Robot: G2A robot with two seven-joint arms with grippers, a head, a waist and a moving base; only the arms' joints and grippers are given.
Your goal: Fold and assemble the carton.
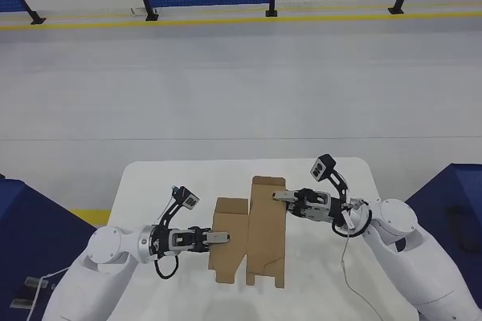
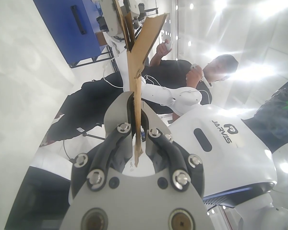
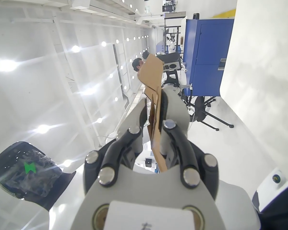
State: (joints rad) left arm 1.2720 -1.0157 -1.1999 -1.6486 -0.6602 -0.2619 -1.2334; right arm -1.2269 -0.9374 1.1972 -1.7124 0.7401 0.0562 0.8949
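White table [image 1: 145,180], bare hall floor beyond. Carton [image 1: 261,237] sits over the table's middle, mostly flat. Left gripper [image 1: 222,237] is clamped on one side panel, right gripper [image 1: 278,195] still slightly open around the opposite edge. Judgement: press the edges inward evenly so the creases square up, without twisting.

The carton [image 1: 257,233] covered the table [image 1: 145,180] toward the middle of its near edge, and whether cardboard touched the surface there could not be told. The left gripper [image 1: 221,237] and the right gripper [image 1: 279,195] each hid the strip lying between their fingers. Seen from the left wrist, the carton [image 2: 135,82] ran edge-on, its faces unreadable and its far end cut off by the picture's edge.
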